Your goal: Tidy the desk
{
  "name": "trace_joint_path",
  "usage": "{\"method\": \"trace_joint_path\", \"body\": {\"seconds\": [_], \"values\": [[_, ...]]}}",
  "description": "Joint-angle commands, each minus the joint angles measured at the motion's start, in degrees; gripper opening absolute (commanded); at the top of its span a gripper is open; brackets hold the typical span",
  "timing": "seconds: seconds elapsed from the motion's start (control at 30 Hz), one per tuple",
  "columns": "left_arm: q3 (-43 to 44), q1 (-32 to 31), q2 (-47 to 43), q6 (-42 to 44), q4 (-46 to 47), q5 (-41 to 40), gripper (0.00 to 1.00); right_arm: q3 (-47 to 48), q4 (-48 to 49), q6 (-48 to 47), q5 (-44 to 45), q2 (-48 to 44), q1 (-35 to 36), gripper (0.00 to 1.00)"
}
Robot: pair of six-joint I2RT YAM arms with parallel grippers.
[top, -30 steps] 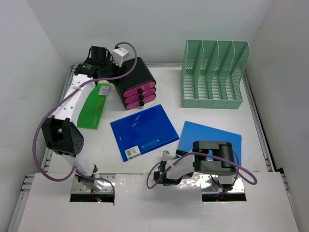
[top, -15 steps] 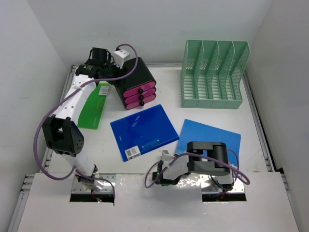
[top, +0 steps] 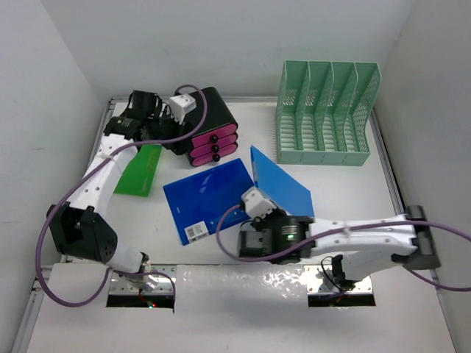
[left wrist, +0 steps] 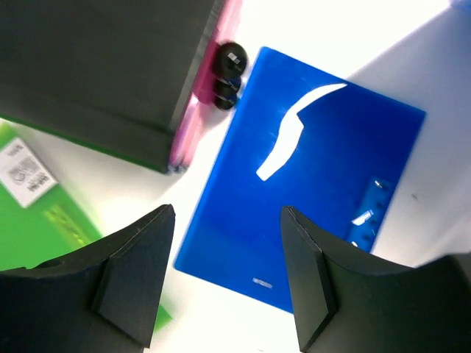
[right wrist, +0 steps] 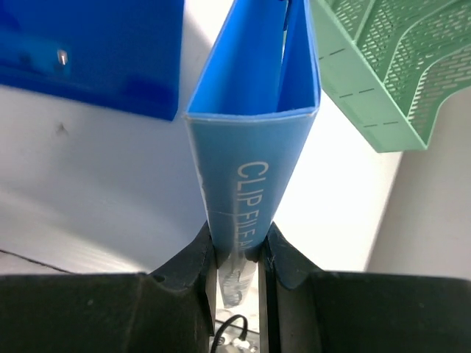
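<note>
As the right gripper clamps the clip file, left gripper agape, slotting into the one-o'clock file rack looks next.

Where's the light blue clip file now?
Top view, centre-right: light blue clip file clamped in the right gripper, between dark blue folder and green slotted rack.

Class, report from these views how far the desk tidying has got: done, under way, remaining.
Done: nothing filed; the green slotted file rack stands empty. Under way: the right gripper is shut on the light-blue clip file, tilted up on edge. Left: the dark-blue flat folder and the green flat folder lie on the white desk; the left gripper hovers open by the black box of pink drawers.
</note>
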Motion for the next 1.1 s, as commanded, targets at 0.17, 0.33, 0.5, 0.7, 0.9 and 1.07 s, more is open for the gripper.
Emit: {"method": "trace_joint_path", "body": {"seconds": [0.17, 0.33, 0.5, 0.7, 0.9, 1.07], "values": [[-3.81, 0.42, -6.32, 1.37, 0.96, 1.87, 0.57, -2.28, 12.09, -10.95, 2.95, -20.57, 0.12, 0.0], [-4.34, 0.42, -8.0, 1.37, 1.57, 1.16, 0.57, -0.28, 24.83, -24.77, 6.02, -23.33, 0.2, 0.0], [-5.66, 0.42, -8.09, 0.85, 2.54, 1.08, 0.57, 2.72, 41.69, -41.02, 12.44, -23.06, -0.58, 0.0], [-5.75, 0.42, -8.09, 0.32, 3.5, 0.64, 0.57, 9.89, 56.49, -53.26, -1.51, -20.45, -19.44, 0.0], [-5.83, 0.42, -7.83, 0.23, 3.86, -0.33, 0.57, 25.28, 55.27, -57.49, -9.68, -10.16, -31.49, 0.0], [-5.84, 0.51, -7.48, 0.76, 4.56, -1.47, 0.57, 32.16, 51.75, -52.13, -20.32, -2.6, -42.85, 0.0]]}}
